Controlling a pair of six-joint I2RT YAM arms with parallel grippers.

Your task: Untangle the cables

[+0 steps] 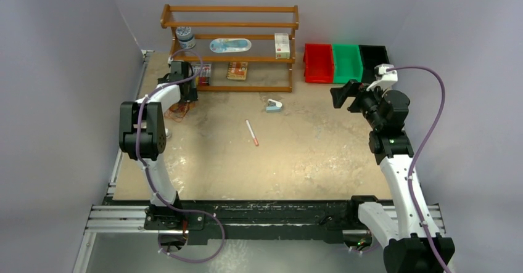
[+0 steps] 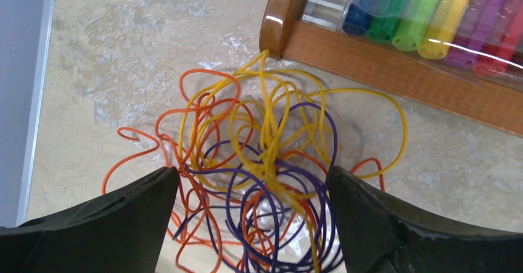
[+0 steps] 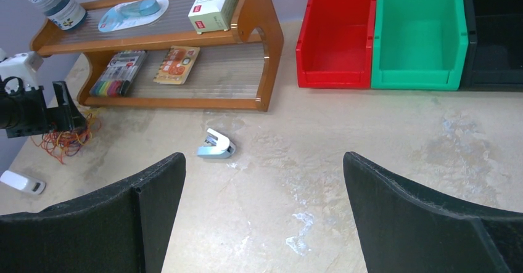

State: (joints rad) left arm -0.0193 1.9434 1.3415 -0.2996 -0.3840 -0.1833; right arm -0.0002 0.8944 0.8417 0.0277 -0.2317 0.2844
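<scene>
- While my left gripper (image 2: 253, 175) hangs spread over the cables (image 2: 271, 131), their lower loops run off my wrist view.
- They lie beside the shelf foot (image 2: 280, 20).
- My right gripper (image 3: 264, 162) gapes, empty.

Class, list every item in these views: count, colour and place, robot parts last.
cables: one tangle, orange, yellow, purple, by shelf's left foot
shelf: 1, wood, back of table
jar: 1, white-blue, upper tier left
packet: 1, blue-white, upper tier middle
box: 1, white, upper tier right
markers: 1 pack, multicolour, lower tier left
card: 1, orange, lower tier
bins: 3, red, green, black, back right
pen: 1, white, red tip, table centre
small device: 1, white-blue, before shelf
left gripper: 1, black, open over cables
right gripper: 1, black, open, raised right
</scene>
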